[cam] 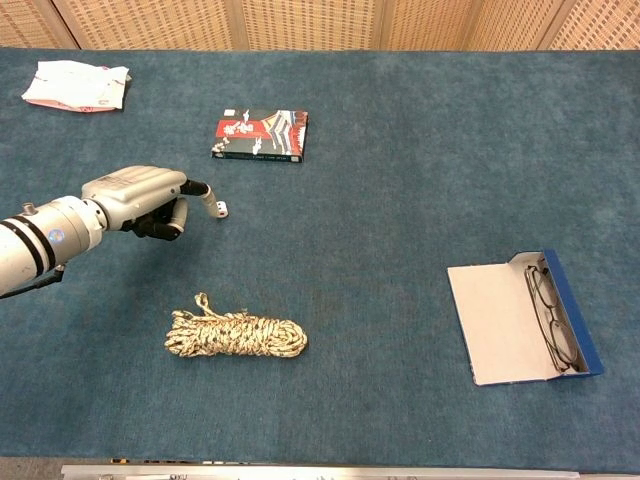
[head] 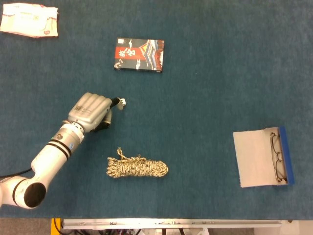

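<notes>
My left hand [head: 92, 111] [cam: 140, 196] reaches in from the lower left over the blue table cloth. One finger stretches out, and its tip [head: 119, 104] [cam: 211, 199] is right against a small white die [head: 124, 102] [cam: 222, 210]. The other fingers are curled under the palm. The die lies on the cloth and nothing grips it. Whether the fingertip truly touches it I cannot tell. My right hand shows in neither view.
A red and black card box [head: 139, 55] [cam: 260, 135] lies beyond the die. A coiled rope [head: 137, 167] [cam: 236, 335] lies nearer. An open blue glasses case [head: 264, 157] [cam: 520, 318] holding spectacles sits at the right. A crumpled white packet [head: 29, 20] [cam: 77, 85] is far left.
</notes>
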Action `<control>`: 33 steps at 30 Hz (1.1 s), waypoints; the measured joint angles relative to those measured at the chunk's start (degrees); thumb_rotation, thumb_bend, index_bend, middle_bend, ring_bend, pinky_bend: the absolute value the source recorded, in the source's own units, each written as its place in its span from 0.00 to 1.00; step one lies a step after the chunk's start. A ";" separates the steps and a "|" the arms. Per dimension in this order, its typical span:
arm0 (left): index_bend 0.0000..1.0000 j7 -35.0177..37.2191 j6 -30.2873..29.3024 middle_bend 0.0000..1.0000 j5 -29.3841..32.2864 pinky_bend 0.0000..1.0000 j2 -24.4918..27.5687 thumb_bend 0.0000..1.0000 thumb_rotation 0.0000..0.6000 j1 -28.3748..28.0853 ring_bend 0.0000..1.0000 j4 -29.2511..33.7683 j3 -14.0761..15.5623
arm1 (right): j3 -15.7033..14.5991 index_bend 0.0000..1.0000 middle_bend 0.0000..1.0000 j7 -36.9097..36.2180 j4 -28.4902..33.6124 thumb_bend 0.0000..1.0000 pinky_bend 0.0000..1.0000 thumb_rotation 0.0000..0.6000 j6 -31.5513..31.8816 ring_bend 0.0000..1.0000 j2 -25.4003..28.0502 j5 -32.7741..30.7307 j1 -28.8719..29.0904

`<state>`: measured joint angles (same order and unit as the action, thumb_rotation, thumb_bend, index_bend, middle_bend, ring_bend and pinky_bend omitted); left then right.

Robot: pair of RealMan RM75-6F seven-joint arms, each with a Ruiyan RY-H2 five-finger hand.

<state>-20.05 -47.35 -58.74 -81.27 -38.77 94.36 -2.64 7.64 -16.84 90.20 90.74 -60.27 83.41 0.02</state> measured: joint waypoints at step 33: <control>0.31 4.48 2.31 1.00 1.04 1.00 -3.16 1.00 1.00 -1.86 1.00 -4.73 0.52 | -0.18 0.24 0.24 0.01 0.12 0.10 0.44 1.00 -0.72 0.17 0.26 0.24 0.13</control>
<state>-15.57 -45.04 -57.70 -84.44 -40.63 89.64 -2.12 7.46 -16.83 90.32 90.02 -60.00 83.65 0.15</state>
